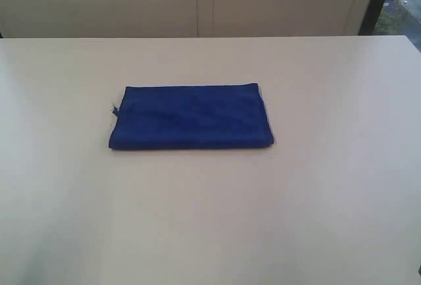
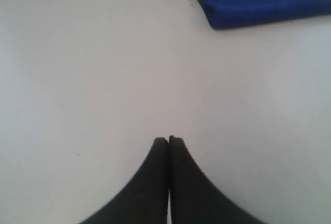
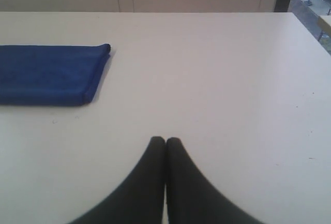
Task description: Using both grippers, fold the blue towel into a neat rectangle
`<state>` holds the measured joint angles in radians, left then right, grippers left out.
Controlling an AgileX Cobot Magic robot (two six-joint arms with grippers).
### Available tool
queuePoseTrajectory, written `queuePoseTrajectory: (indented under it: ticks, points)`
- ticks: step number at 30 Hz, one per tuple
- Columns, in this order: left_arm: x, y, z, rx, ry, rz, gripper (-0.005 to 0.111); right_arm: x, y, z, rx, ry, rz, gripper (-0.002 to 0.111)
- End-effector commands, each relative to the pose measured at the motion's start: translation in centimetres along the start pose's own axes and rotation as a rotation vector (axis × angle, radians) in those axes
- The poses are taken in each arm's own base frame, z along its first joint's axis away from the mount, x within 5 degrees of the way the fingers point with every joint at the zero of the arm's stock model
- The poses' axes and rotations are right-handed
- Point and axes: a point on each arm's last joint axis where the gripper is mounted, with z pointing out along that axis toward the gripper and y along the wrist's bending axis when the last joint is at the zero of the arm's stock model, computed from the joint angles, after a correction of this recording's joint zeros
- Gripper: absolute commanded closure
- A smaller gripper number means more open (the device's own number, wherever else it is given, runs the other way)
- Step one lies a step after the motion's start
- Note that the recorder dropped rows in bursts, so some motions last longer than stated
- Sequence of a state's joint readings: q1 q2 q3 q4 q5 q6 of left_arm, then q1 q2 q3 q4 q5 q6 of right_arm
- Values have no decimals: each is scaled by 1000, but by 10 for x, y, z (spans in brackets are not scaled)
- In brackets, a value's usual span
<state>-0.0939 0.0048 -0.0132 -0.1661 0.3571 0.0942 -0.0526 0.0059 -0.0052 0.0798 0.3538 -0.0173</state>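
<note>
Since the towel (image 1: 191, 117) lies flat in the middle of the worktop (image 1: 329, 199) as a tidy layered rectangle, the folding looks done. That would explain why the left pincer (image 2: 168, 140) and right pincer (image 3: 165, 141) hang clear of it on either side, each fully closed and gripping nothing.

white table (image 1: 329, 199), beige panelled wall (image 1: 197, 2) behind, window (image 1: 404, 2) at far right.

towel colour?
Deep royal blue, plain; the towel shows best in the exterior view.
</note>
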Motion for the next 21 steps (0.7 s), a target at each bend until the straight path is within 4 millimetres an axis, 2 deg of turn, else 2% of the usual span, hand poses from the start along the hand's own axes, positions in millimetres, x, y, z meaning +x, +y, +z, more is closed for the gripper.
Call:
queuePoseTrajectory:
  ticks: [1,21]
  points:
    - [3,1,0,-15,15,-52,107,1,-1,0,9,-8,3,108]
    - [3,2,2,-24,-2,-42,107,1,-1,0,9,-8,3,108]
